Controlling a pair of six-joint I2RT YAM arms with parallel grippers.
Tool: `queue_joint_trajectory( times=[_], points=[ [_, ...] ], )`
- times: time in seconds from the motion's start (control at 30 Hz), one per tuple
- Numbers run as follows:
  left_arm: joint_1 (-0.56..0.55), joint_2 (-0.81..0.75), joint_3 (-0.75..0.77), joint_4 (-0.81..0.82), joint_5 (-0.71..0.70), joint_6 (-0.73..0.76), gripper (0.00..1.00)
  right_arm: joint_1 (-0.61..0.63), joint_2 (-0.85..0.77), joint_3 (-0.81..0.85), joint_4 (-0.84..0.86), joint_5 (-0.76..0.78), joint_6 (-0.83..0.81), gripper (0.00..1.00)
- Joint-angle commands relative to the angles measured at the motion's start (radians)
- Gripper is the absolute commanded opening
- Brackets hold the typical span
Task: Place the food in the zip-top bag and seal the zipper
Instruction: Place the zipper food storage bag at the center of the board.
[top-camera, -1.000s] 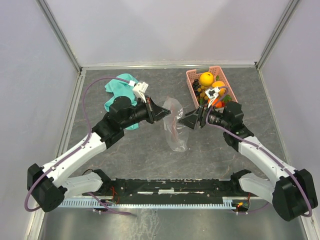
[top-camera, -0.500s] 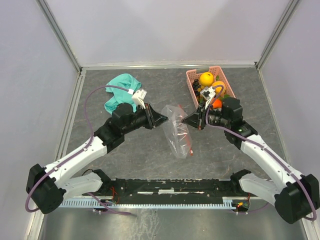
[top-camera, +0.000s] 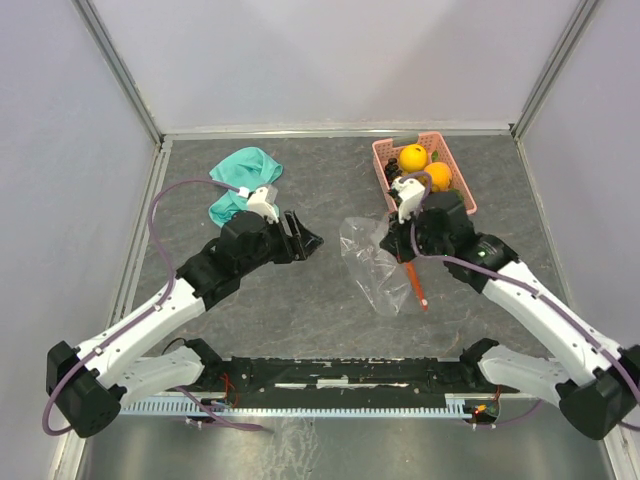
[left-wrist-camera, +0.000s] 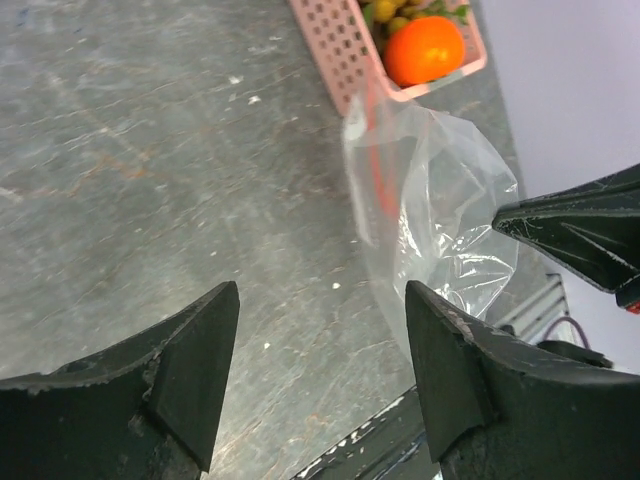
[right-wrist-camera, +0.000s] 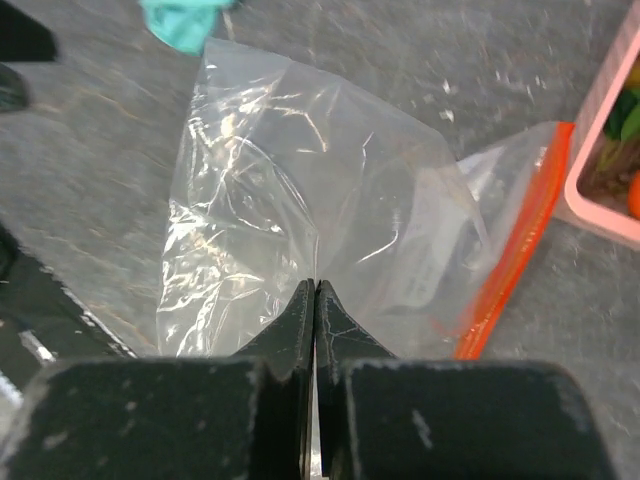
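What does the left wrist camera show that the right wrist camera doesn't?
Left wrist only: the left fingers spread open with nothing between them, and a whole orange fruit. Right wrist only: the teal cloth. Both: the right fingers shut on the zip-top bag, its red zipper, the pink basket and the grey table.

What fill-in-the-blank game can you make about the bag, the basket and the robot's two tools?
1. The right tool is ____ on the clear bag.
2. The left tool is ____ and holds nothing.
3. An orange fruit sits in the ____ basket.
Missing words: shut, open, pink.
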Motion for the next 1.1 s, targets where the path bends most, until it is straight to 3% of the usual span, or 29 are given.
queue_joint_trajectory(
  times=[0.0,0.2,0.33,0.57,0.73,0.87,1.07],
  points=[
    [0.004,-0.023,0.054,-0.132,-0.141,-0.049,0.75,0.100,0.091,0.053,-0.054,0.281,0.027,0.02],
    [0.005,-0.026,0.062,-0.231,-0.199,-0.057,0.76,0.241,0.274,0.099,-0.017,0.471,0.142,0.02],
    [0.005,-0.033,0.061,-0.253,-0.195,-0.039,0.76,0.294,0.374,0.147,-0.005,0.524,0.216,0.07],
    [0.005,-0.041,0.050,-0.230,-0.144,0.023,0.78,0.312,0.472,0.221,0.004,0.420,0.232,0.43],
    [0.004,-0.014,0.050,-0.194,-0.083,0.030,0.77,0.307,0.453,0.258,-0.079,0.356,0.188,0.61],
    [0.004,0.036,0.051,-0.161,-0.043,-0.004,0.78,0.248,0.350,0.184,-0.052,0.253,0.177,0.68],
    [-0.003,0.169,0.065,-0.075,-0.001,-0.103,0.78,-0.006,0.256,0.071,-0.028,0.057,0.167,0.72]
  ],
)
